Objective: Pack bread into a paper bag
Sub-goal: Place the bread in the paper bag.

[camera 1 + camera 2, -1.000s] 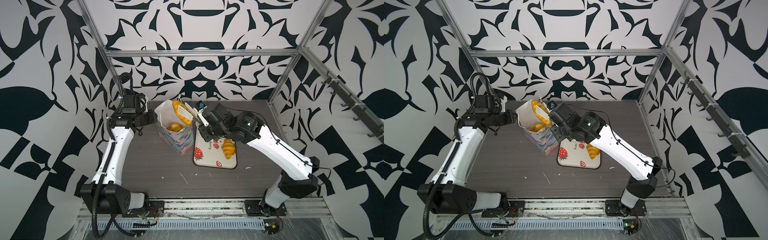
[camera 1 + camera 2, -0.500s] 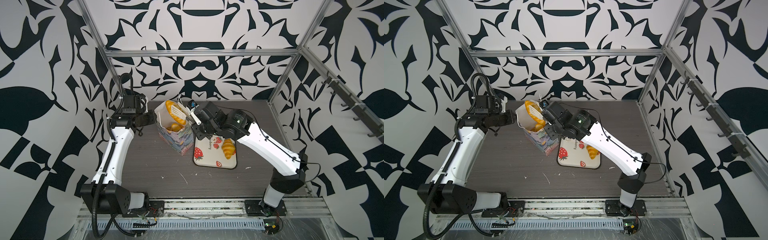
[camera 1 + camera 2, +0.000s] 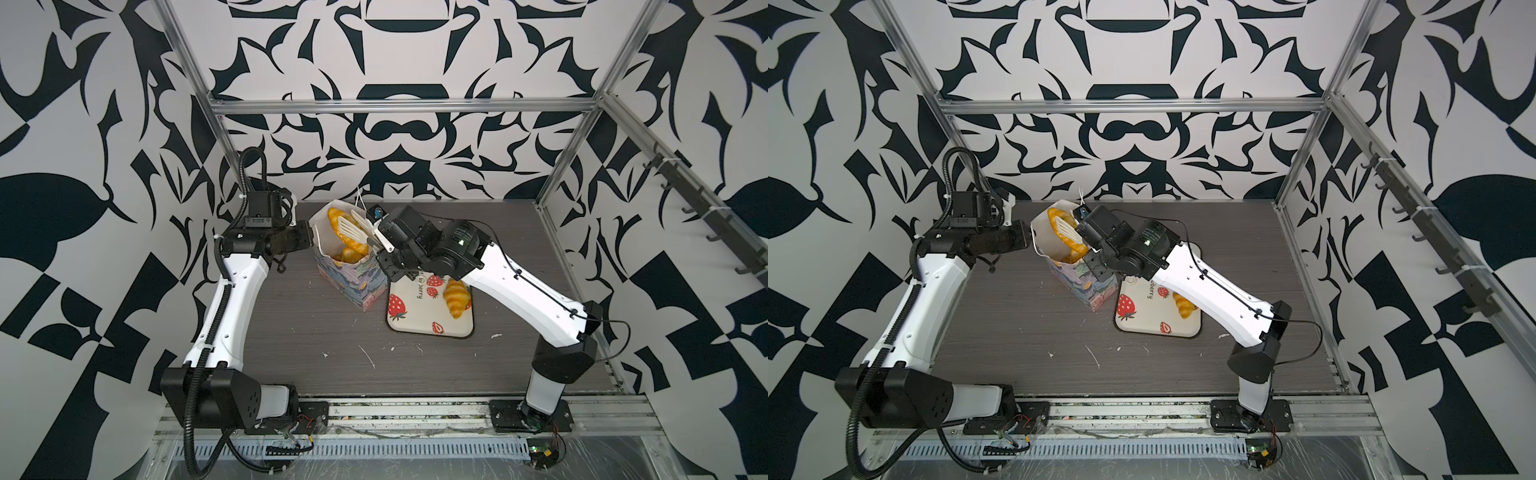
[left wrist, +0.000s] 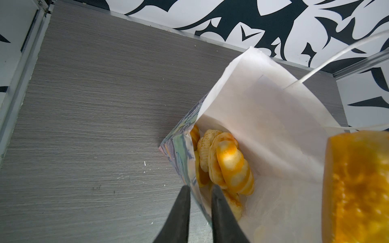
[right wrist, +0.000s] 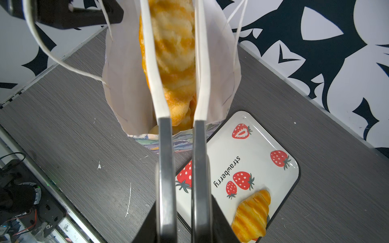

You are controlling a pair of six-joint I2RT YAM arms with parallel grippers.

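Grey wood-grain table (image 3: 332, 340) carries the floral paper bag (image 3: 353, 282), which stands open just beside a strawberry tray (image 3: 415, 322). The left gripper (image 4: 200, 210) pinches the bag's thin side wall near the rim, a sensible hold, since such light paper probably buckles or tips easily. The right gripper (image 5: 183, 210) squeezes white tongs (image 5: 202, 73), whose paddles clamp a long, glossy loaf (image 5: 172, 52) across its middle at the bag's mouth; it looks light and perhaps slippery. More bread (image 4: 227, 166) lies inside the bag. One last croissant (image 5: 250, 214) sits on the tray.
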